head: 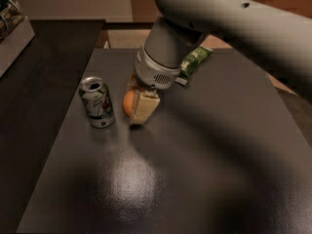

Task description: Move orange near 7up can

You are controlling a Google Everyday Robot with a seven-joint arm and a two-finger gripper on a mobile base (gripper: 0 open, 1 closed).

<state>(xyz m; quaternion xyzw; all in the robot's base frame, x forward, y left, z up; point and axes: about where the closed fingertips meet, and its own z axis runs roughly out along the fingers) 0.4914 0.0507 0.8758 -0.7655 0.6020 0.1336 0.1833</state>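
Placing step, seemingly nearly done.
End effector (pixel 134 112) opening around the orange (pixel 127 103), 7up can (pixel 97 103) just beside it; next, finish the release onto the worktop (pixel 204 169).

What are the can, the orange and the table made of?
The can: likely thin metal, with a silvery shiny top and printed side. The table: hard, smooth, dark, semi-gloss, maybe laminate; it mirrors a light patch. The orange: fruit with matte skin, in the opening hand beside the can.
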